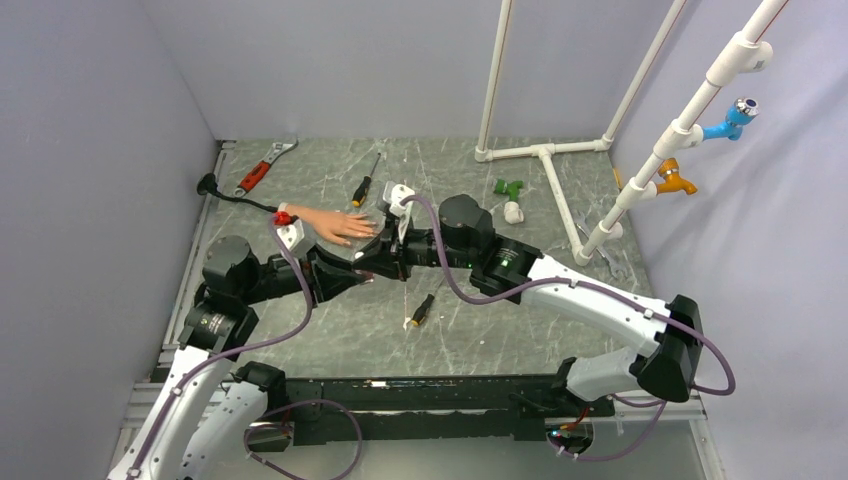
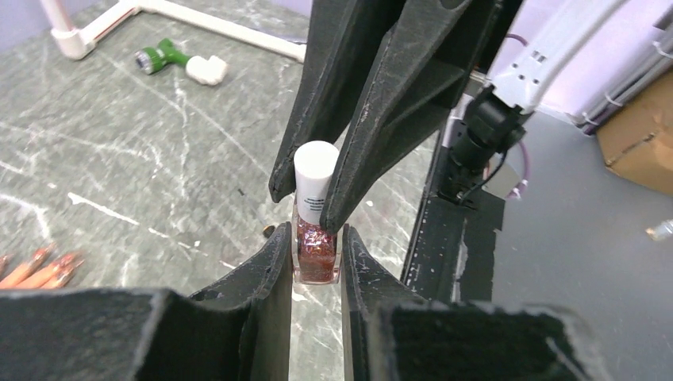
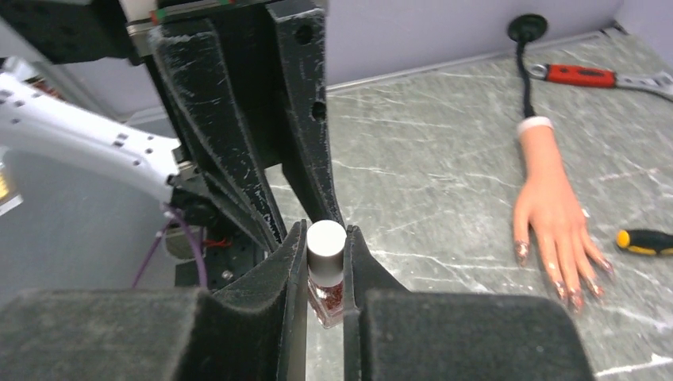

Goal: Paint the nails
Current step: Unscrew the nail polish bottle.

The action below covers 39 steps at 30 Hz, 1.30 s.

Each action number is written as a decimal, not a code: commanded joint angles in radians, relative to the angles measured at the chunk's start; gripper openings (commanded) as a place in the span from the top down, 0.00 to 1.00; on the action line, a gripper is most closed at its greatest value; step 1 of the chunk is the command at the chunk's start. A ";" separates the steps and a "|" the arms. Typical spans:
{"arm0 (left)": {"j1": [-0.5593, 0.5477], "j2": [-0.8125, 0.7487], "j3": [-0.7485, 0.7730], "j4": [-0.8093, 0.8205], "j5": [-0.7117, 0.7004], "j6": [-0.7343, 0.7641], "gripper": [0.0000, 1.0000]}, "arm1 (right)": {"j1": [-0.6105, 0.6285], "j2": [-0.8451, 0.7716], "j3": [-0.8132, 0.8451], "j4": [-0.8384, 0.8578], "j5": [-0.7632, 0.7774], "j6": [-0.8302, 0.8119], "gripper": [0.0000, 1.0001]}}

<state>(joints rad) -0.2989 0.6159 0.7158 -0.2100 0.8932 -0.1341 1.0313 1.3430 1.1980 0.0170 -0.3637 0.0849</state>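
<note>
A small glass polish bottle [image 2: 316, 252] of red glitter, with a white cap [image 3: 325, 242], hangs above the table between both grippers. My left gripper [image 2: 316, 238] is shut on the glass body. My right gripper [image 3: 325, 230] is shut on the cap from the side. In the top view the two grippers [image 1: 378, 258] meet just in front of the flesh-coloured mannequin hand [image 1: 335, 226]. The hand [image 3: 548, 206] lies flat, with its white cuff toward the left wall. Its nails [image 3: 573, 300] show reddish glitter. The fingertips [image 2: 40, 268] also show at the left edge of the left wrist view.
A red-handled wrench [image 1: 262, 170] and a black plug with cable [image 1: 208, 184] lie at the back left. One screwdriver [image 1: 366, 182] lies behind the hand, another [image 1: 421, 310] in front of the grippers. A white pipe frame [image 1: 545, 160] and a green fitting [image 1: 510, 188] stand at the back right.
</note>
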 commanded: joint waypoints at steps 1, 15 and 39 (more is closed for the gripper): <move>0.000 -0.011 0.028 0.118 0.140 0.016 1.00 | 0.006 -0.038 -0.019 0.020 -0.295 -0.035 1.00; -0.006 0.013 0.021 0.181 0.330 -0.007 1.00 | -0.023 -0.068 -0.048 -0.002 -0.500 -0.076 1.00; -0.019 0.004 0.035 0.091 0.158 0.043 1.00 | -0.051 -0.114 -0.057 -0.001 -0.248 -0.041 0.06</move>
<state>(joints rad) -0.3168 0.6300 0.7132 -0.1253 1.1179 -0.1158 0.9848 1.2739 1.1469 -0.0017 -0.7364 0.0189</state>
